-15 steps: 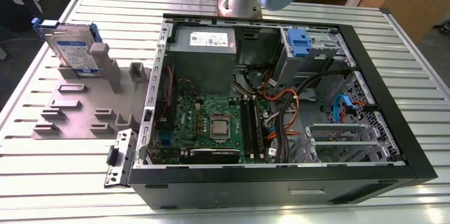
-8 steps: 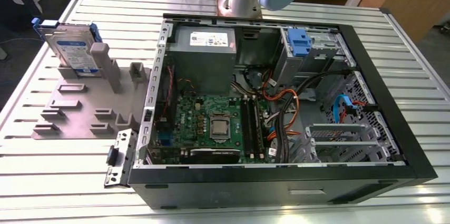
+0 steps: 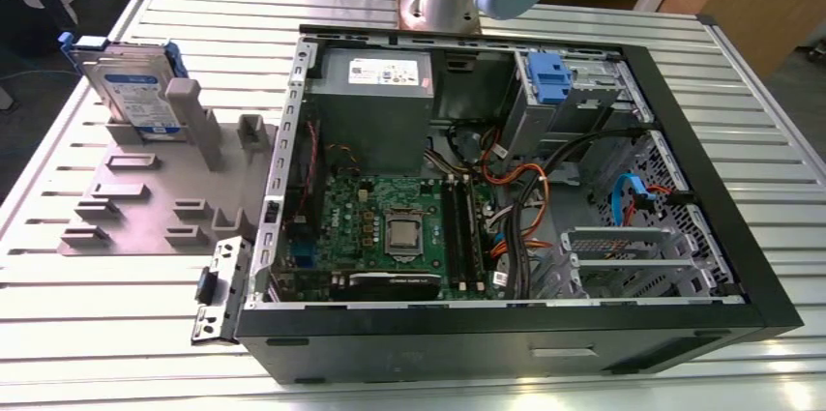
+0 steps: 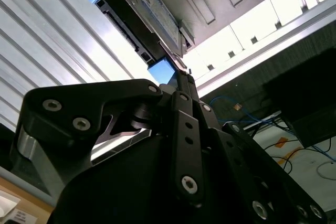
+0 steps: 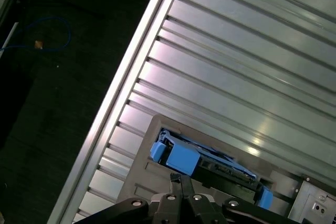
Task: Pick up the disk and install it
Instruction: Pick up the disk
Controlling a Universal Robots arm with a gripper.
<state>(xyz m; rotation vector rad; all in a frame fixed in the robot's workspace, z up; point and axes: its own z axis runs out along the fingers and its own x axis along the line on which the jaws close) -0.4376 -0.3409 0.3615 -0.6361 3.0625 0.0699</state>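
Disk (image 3: 130, 82) in holder (image 3: 142, 208), gripper (image 5: 176, 178) empty
It stands upright at upper left of the exterior view; the fingers (image 5: 180, 188) are pressed together, so a descent like this could knock it over.

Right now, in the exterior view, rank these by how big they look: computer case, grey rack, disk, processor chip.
1. computer case
2. grey rack
3. disk
4. processor chip

Lab: slatted aluminium bench (image 3: 130, 334), opened computer case (image 3: 516, 326).
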